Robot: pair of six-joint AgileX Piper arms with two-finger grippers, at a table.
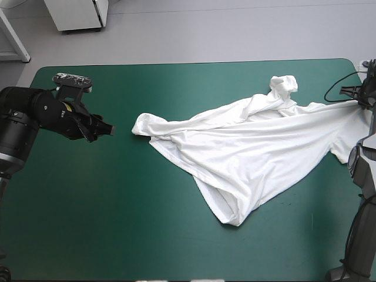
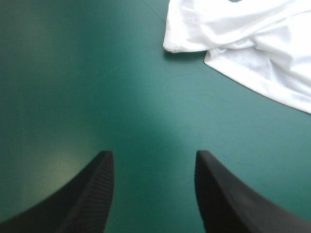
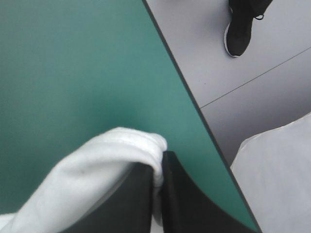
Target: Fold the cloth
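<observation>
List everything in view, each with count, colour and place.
T-shirt: one, white, lying crumpled and partly spread over the table's right half, with one end drawn out to the right edge.
Table: one, teal-green cover, fills most of the high view.
Left gripper: one, black, over the bare cover on the table's left side. Its jaws are open with nothing between them, and the T-shirt's nearest end lies ahead of it, not touched.
Right gripper: one, black, at the table's right edge, jaws shut on a fold of the T-shirt.
</observation>
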